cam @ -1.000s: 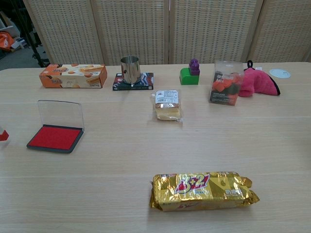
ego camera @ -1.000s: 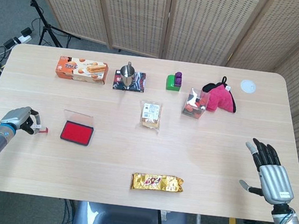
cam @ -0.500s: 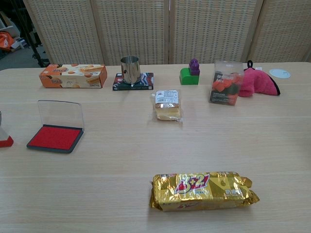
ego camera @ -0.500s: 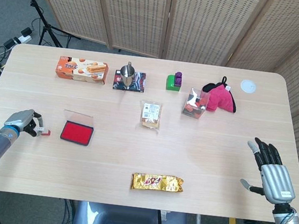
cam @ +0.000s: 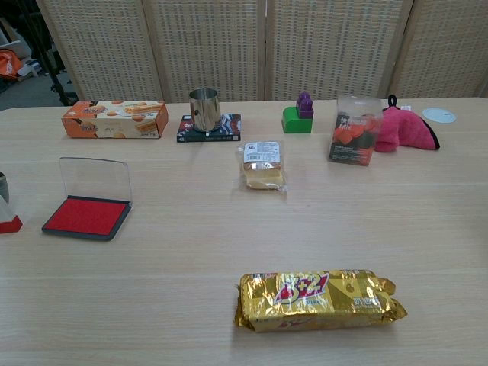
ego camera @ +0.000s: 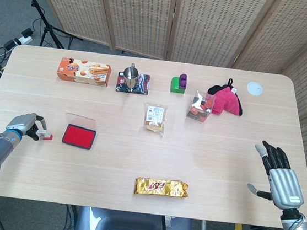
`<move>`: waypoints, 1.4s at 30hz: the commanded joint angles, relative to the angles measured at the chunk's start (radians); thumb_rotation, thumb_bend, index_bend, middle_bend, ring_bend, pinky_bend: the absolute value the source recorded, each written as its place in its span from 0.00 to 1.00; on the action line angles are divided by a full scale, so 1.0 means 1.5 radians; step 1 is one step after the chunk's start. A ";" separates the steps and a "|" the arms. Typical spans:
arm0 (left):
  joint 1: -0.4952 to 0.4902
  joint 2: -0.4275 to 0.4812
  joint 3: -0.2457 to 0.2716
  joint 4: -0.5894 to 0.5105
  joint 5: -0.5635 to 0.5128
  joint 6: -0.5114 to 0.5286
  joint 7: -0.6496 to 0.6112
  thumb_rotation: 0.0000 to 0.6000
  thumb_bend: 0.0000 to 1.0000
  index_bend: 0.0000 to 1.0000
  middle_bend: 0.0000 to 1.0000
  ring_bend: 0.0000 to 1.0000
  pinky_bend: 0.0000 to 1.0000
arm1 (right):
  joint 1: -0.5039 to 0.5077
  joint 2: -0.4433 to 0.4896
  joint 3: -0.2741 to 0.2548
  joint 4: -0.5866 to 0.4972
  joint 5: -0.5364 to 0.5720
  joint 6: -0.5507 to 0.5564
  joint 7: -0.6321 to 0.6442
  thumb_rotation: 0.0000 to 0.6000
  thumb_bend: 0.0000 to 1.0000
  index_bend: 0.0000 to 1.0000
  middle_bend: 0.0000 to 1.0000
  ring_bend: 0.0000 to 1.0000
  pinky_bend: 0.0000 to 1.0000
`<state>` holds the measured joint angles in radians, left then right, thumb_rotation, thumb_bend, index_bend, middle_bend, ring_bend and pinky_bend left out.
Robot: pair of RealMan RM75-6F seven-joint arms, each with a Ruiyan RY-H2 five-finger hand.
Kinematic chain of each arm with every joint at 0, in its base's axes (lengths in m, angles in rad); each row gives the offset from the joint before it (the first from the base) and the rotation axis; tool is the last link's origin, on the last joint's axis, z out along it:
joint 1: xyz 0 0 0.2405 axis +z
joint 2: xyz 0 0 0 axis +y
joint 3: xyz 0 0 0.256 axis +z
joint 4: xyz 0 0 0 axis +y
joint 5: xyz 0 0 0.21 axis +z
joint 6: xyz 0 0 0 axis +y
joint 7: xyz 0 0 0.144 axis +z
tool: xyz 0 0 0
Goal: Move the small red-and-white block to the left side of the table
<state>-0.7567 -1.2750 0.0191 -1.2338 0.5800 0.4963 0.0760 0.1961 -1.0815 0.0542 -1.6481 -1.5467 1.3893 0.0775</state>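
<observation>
The small red-and-white block [ego camera: 45, 134] stands on the table near the left edge, just left of the red stamp pad [ego camera: 79, 136]. My left hand [ego camera: 25, 125] pinches its white top with curled fingers. In the chest view only the block [cam: 8, 219] and a sliver of a finger show at the left border. My right hand [ego camera: 278, 177] hovers over the table's right front corner, fingers spread and holding nothing; the chest view does not show it.
A gold snack bar [ego camera: 161, 187] lies front centre and a wrapped piece of bread mid-table. Along the back stand an orange biscuit box [ego camera: 84, 71], a metal cup [ego camera: 131, 73] on a dark book, a green-purple toy [ego camera: 179, 83], a clear box [ego camera: 200, 106] and a pink cloth [ego camera: 227, 100].
My left hand has lowered the block from just above the table onto its surface and shifted slightly toward the stamp pad. The right hand has barely moved.
</observation>
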 commanded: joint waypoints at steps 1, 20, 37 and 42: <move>0.000 0.003 0.000 -0.004 0.001 0.001 -0.001 1.00 0.38 0.47 1.00 1.00 1.00 | 0.000 0.000 0.000 0.000 0.000 0.000 0.001 1.00 0.00 0.00 0.00 0.00 0.00; 0.002 0.063 0.003 -0.076 0.024 0.024 -0.006 1.00 0.37 0.40 1.00 1.00 1.00 | -0.002 0.003 0.000 -0.002 -0.003 0.004 0.001 1.00 0.00 0.00 0.00 0.00 0.00; 0.218 0.231 -0.057 -0.280 0.335 0.409 -0.168 1.00 0.01 0.00 0.00 0.00 0.19 | -0.010 0.005 -0.004 -0.007 -0.026 0.029 0.002 1.00 0.00 0.00 0.00 0.00 0.00; 0.310 0.111 -0.066 -0.180 0.454 0.635 -0.233 1.00 0.00 0.00 0.00 0.00 0.04 | -0.013 0.000 -0.001 0.000 -0.028 0.039 0.004 1.00 0.00 0.00 0.00 0.00 0.00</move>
<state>-0.4535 -0.9767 -0.0446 -1.5954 1.0679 1.1432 -0.1500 0.1774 -1.0813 0.0522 -1.6480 -1.5892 1.4474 0.0825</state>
